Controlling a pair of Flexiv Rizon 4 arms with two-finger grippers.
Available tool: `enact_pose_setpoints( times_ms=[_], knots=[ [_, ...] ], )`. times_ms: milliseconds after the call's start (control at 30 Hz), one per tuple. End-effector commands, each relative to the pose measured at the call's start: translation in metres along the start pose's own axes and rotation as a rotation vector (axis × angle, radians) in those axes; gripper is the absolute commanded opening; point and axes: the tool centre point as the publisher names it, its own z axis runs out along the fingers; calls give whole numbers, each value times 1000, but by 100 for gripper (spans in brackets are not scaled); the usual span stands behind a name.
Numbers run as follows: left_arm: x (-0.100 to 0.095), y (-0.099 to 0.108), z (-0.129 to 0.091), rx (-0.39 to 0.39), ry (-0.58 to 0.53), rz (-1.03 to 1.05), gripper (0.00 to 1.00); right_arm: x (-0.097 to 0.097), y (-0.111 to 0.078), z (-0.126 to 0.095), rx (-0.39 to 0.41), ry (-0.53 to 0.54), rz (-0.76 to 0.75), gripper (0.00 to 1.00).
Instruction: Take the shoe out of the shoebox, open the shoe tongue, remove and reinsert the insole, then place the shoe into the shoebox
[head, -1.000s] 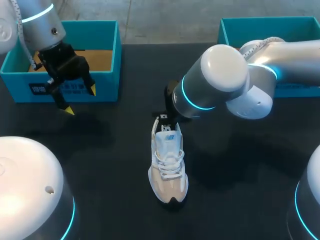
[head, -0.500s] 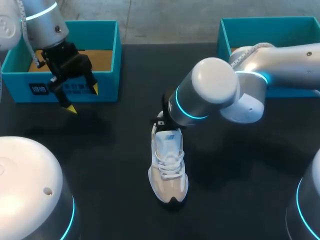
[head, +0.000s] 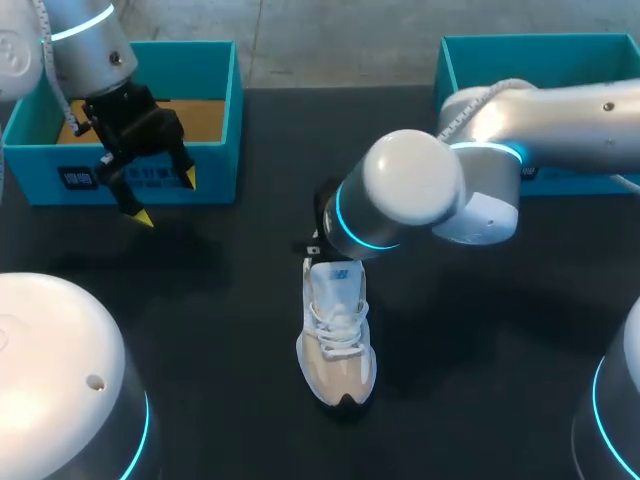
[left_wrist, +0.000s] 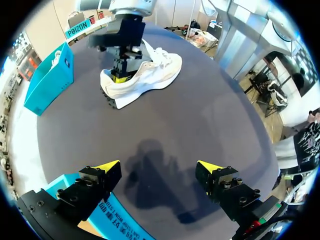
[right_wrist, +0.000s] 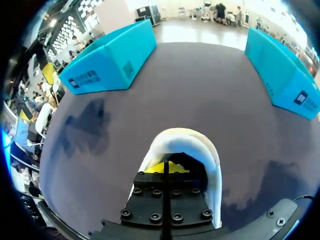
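The black counter (head: 200, 330) holds everything. One blue shoebox (head: 215, 110) sits at 10 o'clock and another blue shoebox (head: 470, 50) sits at 2 o'clock. Both are well apart from the shoe. The right arm (head: 420, 190) reaches in over the middle. The left arm (head: 85, 50) hangs by the 10 o'clock box.

The white shoe (head: 338, 340) stands out of the box in the middle of the counter. Its toe points to 6 o'clock and its heel to 12.

The left hand (head: 163, 198) is wide open and holds nothing.

The right hand (right_wrist: 167, 167) is poked down into the heel hole of the shoe with its two fingers pressed together. I cannot see if they pinch the insole, because that part is hidden inside.

I think the job now is getting the insole out. To do it well, the right hand should grab the heel end of the insole and pull up slowly. The shoe is light and may lift too. The left hand could come over and hold the toe down.

Each box has a dark label (head: 78, 178) on its side. The tongue has a small blue mark (head: 335, 272). The writing is too small to read.
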Motion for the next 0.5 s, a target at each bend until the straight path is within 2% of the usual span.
enact_pose_setpoints(
  times_ms=[33, 133, 500],
  knots=[
    [0, 0, 0, -1, 1, 1, 100, 6, 1, -28, -36, -102, -6, 0],
    [0, 0, 0, -1, 1, 1, 100, 3, 4, -25, -34, -148, -5, 0],
    [0, 0, 0, -1, 1, 1, 100, -12, 5, -9, -9, -208, -3, 0]
  ],
)
